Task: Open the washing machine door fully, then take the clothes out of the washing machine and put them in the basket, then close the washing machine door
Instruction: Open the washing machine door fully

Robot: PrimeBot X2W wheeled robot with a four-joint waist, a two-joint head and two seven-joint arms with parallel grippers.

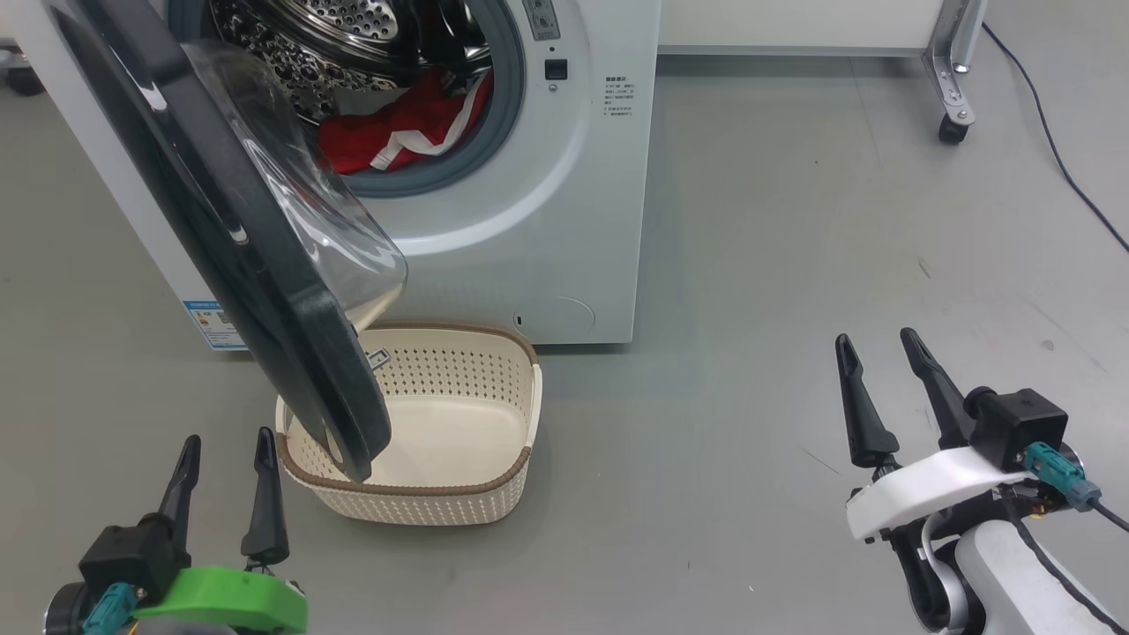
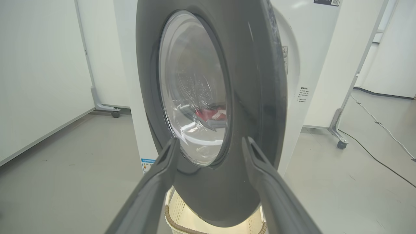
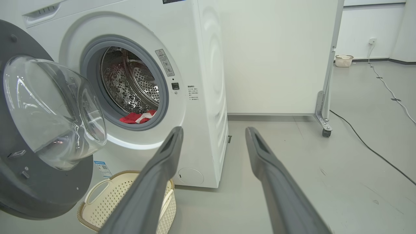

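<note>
You're seeing the washing machine door (image 1: 247, 265) hanging partly open over the basket (image 1: 423, 503), basket sitting before the washing machine (image 1: 564, 203), red clothes (image 1: 397, 132) lying inside it.

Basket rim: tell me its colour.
Basket rim is brown, woven-look; head view shows it best.

You see a white washing machine (image 1: 582, 220) and its glossy black washing machine door (image 1: 291, 335) (clear glass centre) — red clothes (image 1: 397, 132) with white trim, a hole-dotted steel drum (image 1: 300, 53), a cream perforated basket (image 1: 441, 503) rimmed in woven brown — over a plain grey floor (image 1: 750, 309).
</note>
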